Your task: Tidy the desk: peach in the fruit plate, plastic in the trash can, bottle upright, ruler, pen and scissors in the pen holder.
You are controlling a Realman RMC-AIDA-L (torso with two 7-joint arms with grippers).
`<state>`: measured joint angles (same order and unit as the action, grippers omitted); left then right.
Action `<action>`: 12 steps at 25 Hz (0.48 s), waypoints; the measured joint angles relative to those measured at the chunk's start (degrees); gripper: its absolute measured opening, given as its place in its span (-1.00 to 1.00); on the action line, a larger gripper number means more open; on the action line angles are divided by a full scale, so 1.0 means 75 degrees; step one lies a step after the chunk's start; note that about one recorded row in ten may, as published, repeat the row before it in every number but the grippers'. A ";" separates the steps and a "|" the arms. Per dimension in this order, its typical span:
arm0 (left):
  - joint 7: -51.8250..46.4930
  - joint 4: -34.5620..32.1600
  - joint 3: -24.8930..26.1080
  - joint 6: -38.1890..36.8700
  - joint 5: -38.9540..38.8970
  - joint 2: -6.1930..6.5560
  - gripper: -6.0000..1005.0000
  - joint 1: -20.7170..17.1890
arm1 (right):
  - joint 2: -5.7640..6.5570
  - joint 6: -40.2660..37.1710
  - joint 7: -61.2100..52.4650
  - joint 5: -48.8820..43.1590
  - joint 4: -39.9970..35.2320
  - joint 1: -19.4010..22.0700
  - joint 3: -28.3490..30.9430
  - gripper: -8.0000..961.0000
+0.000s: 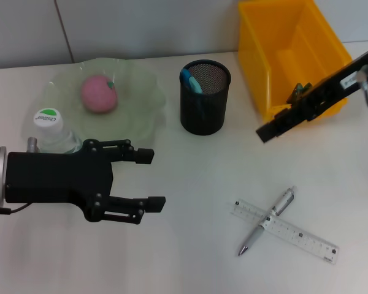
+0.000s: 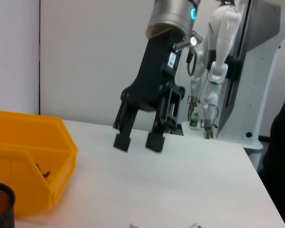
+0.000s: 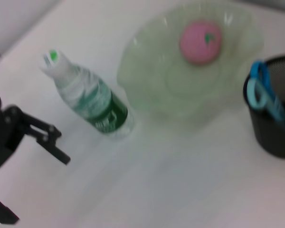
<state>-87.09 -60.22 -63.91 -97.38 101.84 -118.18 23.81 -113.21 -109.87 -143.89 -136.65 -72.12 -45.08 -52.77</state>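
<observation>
The pink peach lies in the green fruit plate. The bottle stands upright beside the plate, just behind my left gripper, which is open and holds nothing. Blue scissors stick out of the black mesh pen holder. On the table to the front right, the silver pen lies across the clear ruler. My right gripper hangs open and empty above the table by the yellow trash can. A small dark scrap lies inside the can.
The wall runs along the table's back edge. In the left wrist view another robot stands beyond the table's far side. Bare tabletop lies between my left gripper and the ruler.
</observation>
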 joint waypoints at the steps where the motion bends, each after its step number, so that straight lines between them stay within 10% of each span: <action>1: 0.0027 0.0006 -0.0002 0.0009 0.0022 -0.0002 0.67 0.0002 | -0.0026 -0.0003 -0.0032 -0.0057 0.0058 -0.0056 -0.0074 0.51; 8: 0.0139 0.0151 -0.0082 0.0115 0.0126 -0.0023 0.67 0.0055 | -0.0200 0.0065 -0.0095 -0.0271 0.0321 -0.0279 -0.0898 0.51; 12: 0.0235 0.0169 -0.0363 0.0325 0.0224 -0.0024 0.67 0.0067 | -0.0654 0.0163 -0.0109 -0.1235 0.0045 -0.0321 -0.1453 0.51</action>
<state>-85.33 -58.96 -66.63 -94.94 103.52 -118.37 24.31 -118.11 -108.65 -144.71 -145.91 -71.78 -47.48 -63.66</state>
